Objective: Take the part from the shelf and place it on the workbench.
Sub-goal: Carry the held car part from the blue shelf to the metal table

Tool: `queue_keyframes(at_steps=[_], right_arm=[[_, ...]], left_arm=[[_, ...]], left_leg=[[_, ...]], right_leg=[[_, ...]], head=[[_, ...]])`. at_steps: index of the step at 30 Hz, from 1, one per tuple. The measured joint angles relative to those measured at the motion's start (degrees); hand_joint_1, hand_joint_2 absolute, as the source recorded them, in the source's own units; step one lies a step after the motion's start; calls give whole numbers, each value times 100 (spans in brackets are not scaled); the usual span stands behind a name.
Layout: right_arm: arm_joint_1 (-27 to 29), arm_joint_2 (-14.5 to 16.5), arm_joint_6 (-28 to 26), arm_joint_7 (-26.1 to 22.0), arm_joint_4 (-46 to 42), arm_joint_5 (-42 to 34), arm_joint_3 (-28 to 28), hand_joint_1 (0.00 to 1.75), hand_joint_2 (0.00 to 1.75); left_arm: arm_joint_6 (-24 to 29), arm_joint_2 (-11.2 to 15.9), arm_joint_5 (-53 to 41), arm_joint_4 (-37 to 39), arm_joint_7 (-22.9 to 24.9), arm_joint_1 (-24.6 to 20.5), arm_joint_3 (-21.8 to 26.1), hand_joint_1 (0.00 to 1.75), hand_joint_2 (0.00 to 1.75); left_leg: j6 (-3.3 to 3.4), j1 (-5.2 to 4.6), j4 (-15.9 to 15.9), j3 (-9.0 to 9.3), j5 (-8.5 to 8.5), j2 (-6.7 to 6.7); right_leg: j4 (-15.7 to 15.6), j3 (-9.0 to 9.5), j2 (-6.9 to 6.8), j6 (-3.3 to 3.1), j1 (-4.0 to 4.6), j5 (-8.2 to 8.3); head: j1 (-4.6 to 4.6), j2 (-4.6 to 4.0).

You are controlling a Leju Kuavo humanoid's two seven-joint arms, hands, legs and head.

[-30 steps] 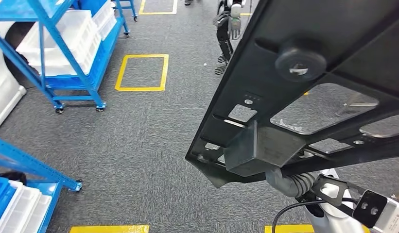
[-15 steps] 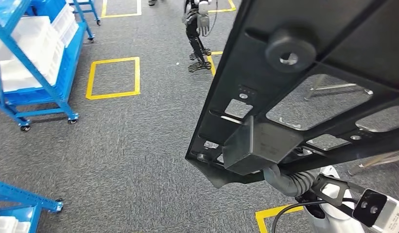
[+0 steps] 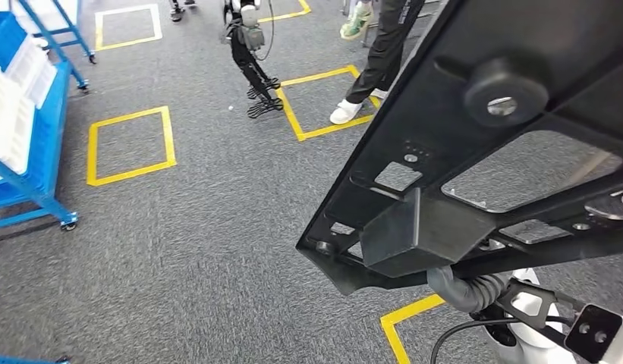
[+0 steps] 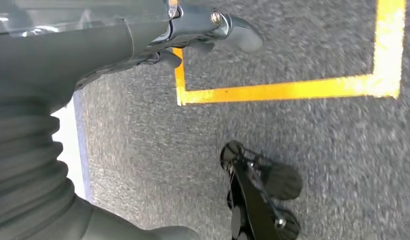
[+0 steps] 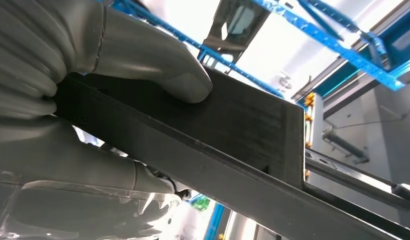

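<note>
Part [image 3: 475, 144], upper right of the head view, looks stiff and unwieldy; your right hand [image 5: 93, 90] clamps its edge — keep that hold. Left hand [image 4: 143, 40]: empty.

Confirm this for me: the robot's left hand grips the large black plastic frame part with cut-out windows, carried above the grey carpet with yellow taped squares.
Not quite: the right hand grips the large black plastic frame part, as the right wrist view shows, its thumb pressed on the part's edge. The left hand hangs with nothing in it over the grey carpet. The rest holds: the part rides above the carpet and its yellow taped squares.
</note>
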Motion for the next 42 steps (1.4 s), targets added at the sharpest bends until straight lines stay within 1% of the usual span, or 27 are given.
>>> queue_keyframes(at_steps=[1,2,4,6,8,10,12,13,14,15,16,18,20,21,23,25,27,29,30,31,32,34,36,38,39,40,42], right_arm=[[0,7,-2,-5,1,20,3,175,175],[-5,20,-15,-8,1,42,10,175,175],[-22,55,-51,-13,1,86,39,175,175],[-35,81,-95,-13,0,121,89,175,175],[-47,91,-148,-14,0,142,144,175,175],[-92,92,-185,-15,1,161,196,175,175],[-157,93,-200,-14,8,170,255,175,175],[-178,93,-206,-11,14,170,282,175,175],[-190,94,-211,-4,23,167,305,175,175],[-205,94,-220,11,32,163,325,175,175],[-229,94,-238,32,40,159,342,175,175],[-307,93,-313,76,47,165,375,175,175],[-375,92,-401,97,44,172,402,175,175],[-393,86,-436,103,40,162,409,175,175],[-407,63,-495,122,22,117,415,175,175],[-430,40,-548,149,-8,60,419,175,175],[-459,35,-585,169,-25,16,428,175,175],[-466,35,-593,180,-26,1,445,175,175],[-468,35,-593,184,-26,-2,456,175,175],[-472,35,-593,187,-26,-5,467,175,175],[-480,36,-592,191,-26,-9,476,175,175],[-510,37,-587,191,-22,-22,494,175,175],[-536,39,-579,190,-15,-34,511,175,175],[-542,43,-571,186,-9,-42,531,175,175],[-543,44,-568,183,-8,-44,542,175,175],[-552,45,-563,179,-7,-43,555,175,175],[-574,49,-558,173,2,-38,583,175,175]], left_arm=[[-13,-7,-2,0,-18,-2,0,0,175],[-30,-10,-2,0,-38,-5,0,0,175],[-60,-12,-2,0,-73,-11,-1,0,175],[-71,-12,1,-1,-88,-19,-1,0,175],[-71,-13,4,-1,-87,-38,-1,0,175],[-71,-15,7,-2,-82,-50,0,0,175],[-71,-15,15,-2,-76,-37,0,0,175],[-69,-14,20,-2,-73,-30,1,0,175],[-69,-14,23,-1,-67,-28,1,0,175],[-70,-14,25,-1,-61,-33,2,0,175],[-75,-14,24,-1,-55,-44,2,0,175],[-94,-15,11,0,-47,-65,1,0,175],[-110,-17,-17,0,-39,-80,-1,0,175],[-112,-17,-33,0,-31,-86,-2,0,175],[-120,-12,-65,-1,-7,-103,-7,0,175],[-132,1,-105,-1,27,-120,-15,0,175],[-148,15,-136,0,62,-114,-23,0,175],[-169,31,-136,0,78,-93,-25,0,175],[-180,38,-133,0,80,-88,-25,0,175],[-186,44,-133,0,81,-87,-25,0,175],[-196,48,-133,0,80,-89,-26,0,175],[-223,55,-133,0,66,-92,-27,0,175],[-253,57,-133,0,41,-95,-28,0,175],[-275,54,-133,0,17,-108,-31,0,175],[-285,52,-134,0,8,-117,-33,0,175],[-292,50,-136,0,2,-122,-35,0,175],[-297,49,-139,0,-1,-113,-37,0,175]], left_leg=[[6,5,-240,87,197,-17],[14,15,-637,252,442,-84],[35,38,-1364,557,746,-344],[73,32,-1601,650,766,-477],[146,26,-1647,666,787,-367],[224,36,-1702,686,824,-234],[265,19,-1720,689,828,-85],[272,8,-1719,686,824,-8],[278,-1,-1717,686,817,66],[279,-7,-1716,687,811,137],[275,-10,-1715,694,804,202],[251,-22,-1713,723,781,322],[205,-44,-1707,748,755,420],[177,-50,-1707,757,745,468],[116,-47,-1709,774,724,538],[61,-31,-1524,719,578,359],[24,-10,-888,443,235,87],[0,1,-155,78,-26,8],[-8,5,-15,-10,-10,0],[-13,12,-118,15,125,-5],[-14,26,-442,146,344,-40],[-11,68,-1231,478,687,-290],[21,82,-1576,619,753,-478],[95,66,-1595,631,758,-396],[140,66,-1617,642,776,-333],[181,70,-1643,652,795,-263],[235,63,-1672,657,811,-119]], right_leg=[[6,12,75,7,-2,-4],[16,24,146,19,-6,-12],[57,13,279,67,-3,-31],[78,-39,402,141,-18,-22],[81,-77,467,216,-42,-9],[319,-194,231,263,-31,-165],[1006,-520,-91,299,-30,-525],[1393,-707,-158,317,-40,-680],[1654,-836,-186,330,-51,-749],[1707,-861,-203,336,-57,-710],[1514,-761,-227,332,-58,-568],[684,-324,-414,282,-25,-210],[104,-33,-582,205,33,-45],[30,-7,-597,175,59,-51],[8,-15,-468,127,48,-22],[-48,13,-354,70,7,15],[-73,29,-247,32,-11,33],[-60,24,-114,20,-8,34],[-48,23,-41,22,-10,30],[-32,23,34,30,-14,25],[-11,24,107,44,-20,15],[54,-1,246,92,-25,-13],[96,-56,365,161,-29,-18],[85,-95,471,241,-47,8],[107,-115,434,273,-49,-6],[208,-168,324,297,-47,-74],[759,-432,-7,332,-42,-382]], head=[[1,0],[0,0],[4,1],[2,1],[-5,1],[26,1],[59,1],[62,1],[61,1],[62,0],[62,1],[62,1],[58,1],[55,1],[55,2],[46,2],[28,1],[19,1],[17,1],[16,1],[17,0],[17,0],[16,1],[15,2],[19,1],[37,1],[71,1]])
